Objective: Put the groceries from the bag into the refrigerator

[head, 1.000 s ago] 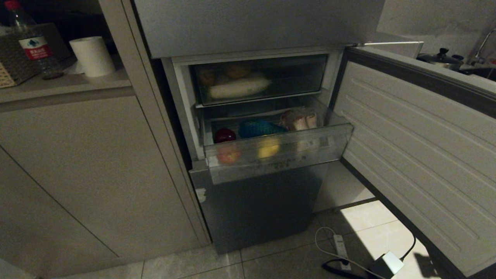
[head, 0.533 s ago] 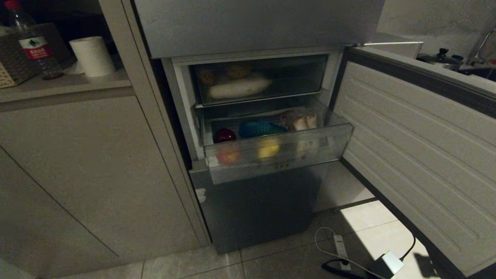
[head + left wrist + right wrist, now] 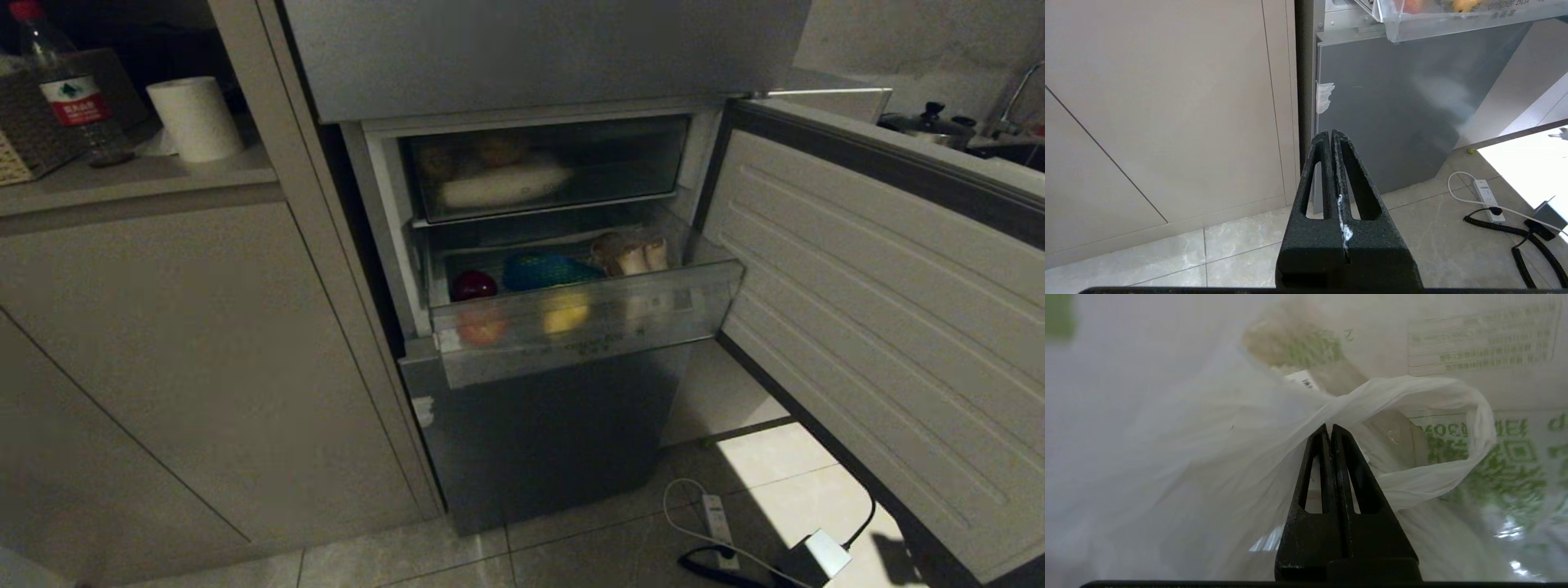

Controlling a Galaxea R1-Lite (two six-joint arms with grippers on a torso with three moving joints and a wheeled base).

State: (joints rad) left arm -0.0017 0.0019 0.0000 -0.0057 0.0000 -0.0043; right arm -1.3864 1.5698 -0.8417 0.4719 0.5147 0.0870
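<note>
**White plastic bag at right gripper**

White crinkly bag, handle loop touching the right gripper, whose fingers are pressed together; grip unclear. Left gripper closed, empty, low. Far: refrigerator, drawer open, out of right gripper's view.

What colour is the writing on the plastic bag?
Green, on the white bag; right wrist view shows it best.

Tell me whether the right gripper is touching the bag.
Touching. The right wrist view shows the right gripper shut on a twisted handle of the bag.
</note>
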